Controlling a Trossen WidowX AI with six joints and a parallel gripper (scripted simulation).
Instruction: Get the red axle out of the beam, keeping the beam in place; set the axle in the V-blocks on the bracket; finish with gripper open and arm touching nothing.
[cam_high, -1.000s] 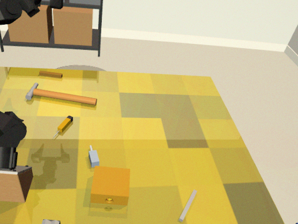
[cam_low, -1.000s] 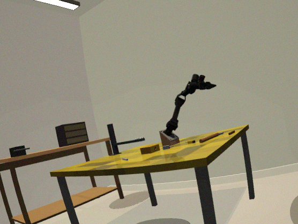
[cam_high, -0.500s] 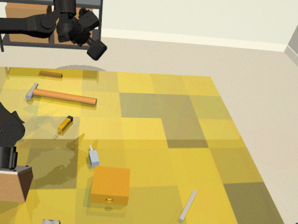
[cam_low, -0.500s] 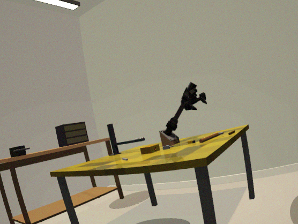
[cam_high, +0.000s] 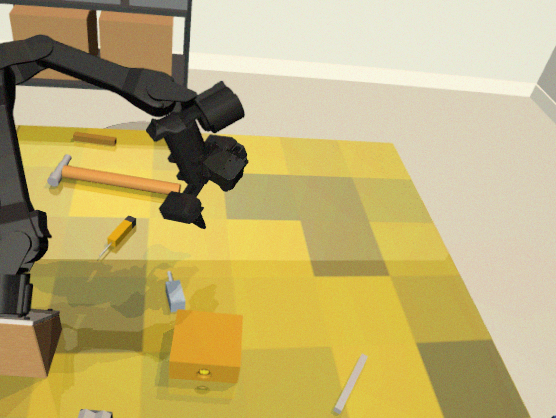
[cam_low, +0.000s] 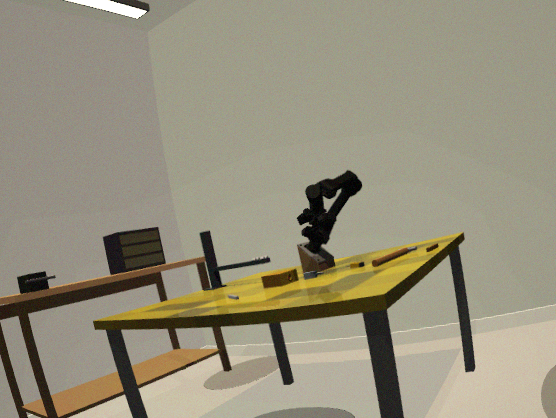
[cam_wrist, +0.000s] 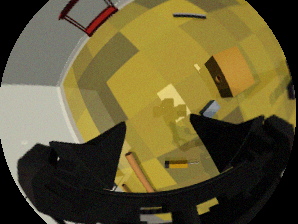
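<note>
The beam is an orange block (cam_high: 207, 340) (cam_low: 275, 279) (cam_wrist: 237, 72) lying on the yellow table (cam_high: 270, 320) (cam_low: 345, 295), with a round hole in its side. A small reddish spot, perhaps the red axle (cam_wrist: 218, 78), shows in that hole in the wrist view; its length is hidden. The bracket is a dark post (cam_low: 210, 260) with a horizontal arm; the pale V-blocks (cam_low: 260, 259) (cam_high: 95, 414) at the arm's end are cut off at the bottom of the top view. My gripper (cam_high: 215, 206) (cam_low: 301, 225) (cam_wrist: 158, 120) is open and empty, high above the table and away from the beam.
A blue-grey piece with a stub (cam_high: 175, 295) (cam_wrist: 211, 108) lies beside the beam. A yellow screwdriver (cam_high: 121, 232) (cam_wrist: 177, 164), a hammer (cam_high: 120, 181) (cam_wrist: 139, 171) and a brown bar (cam_high: 95, 139) lie farther back. A grey bar (cam_high: 350, 384) (cam_wrist: 189, 15) lies to the right in the top view.
</note>
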